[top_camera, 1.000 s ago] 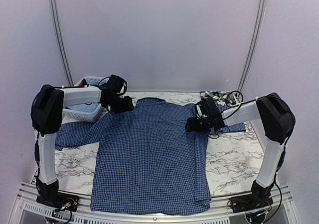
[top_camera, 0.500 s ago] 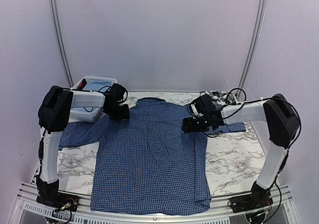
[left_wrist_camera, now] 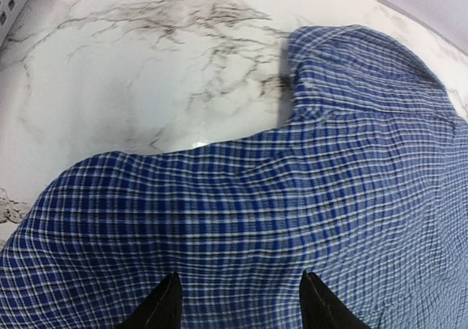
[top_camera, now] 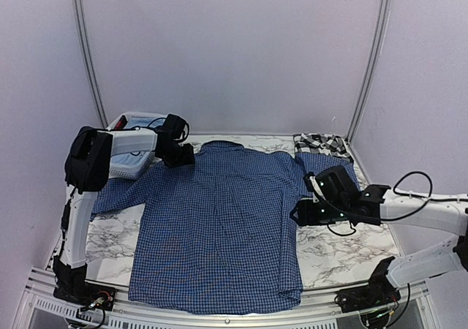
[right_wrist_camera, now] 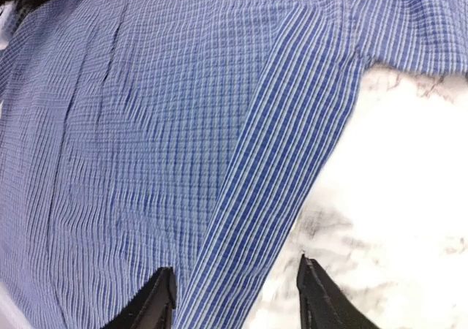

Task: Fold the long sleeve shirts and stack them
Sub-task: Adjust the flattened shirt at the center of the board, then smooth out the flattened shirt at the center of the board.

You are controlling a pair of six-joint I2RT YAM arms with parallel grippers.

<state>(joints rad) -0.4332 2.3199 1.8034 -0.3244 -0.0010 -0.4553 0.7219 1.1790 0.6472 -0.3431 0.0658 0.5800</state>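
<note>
The blue shirt lies spread flat across the middle of the marble table, with its collar toward the far edge and its hem along the near edge. One sleeve runs out toward the left edge, just beside the white basket in the far left corner. The other sleeve reaches toward the far right corner, where the black-and-white plaid shirt sits bunched up.

The left gripper is at the shirt's shoulder, just left of the collar. In the left wrist view its two fingers stand spread apart over the checked cloth with nothing pinched between them.

The right gripper is at the shirt's right side edge, about halfway between the far and near edges. In the right wrist view its fingers are also spread wide, one over the cloth and one over bare marble, holding nothing. Whether either gripper's tips touch the cloth cannot be told.
</note>
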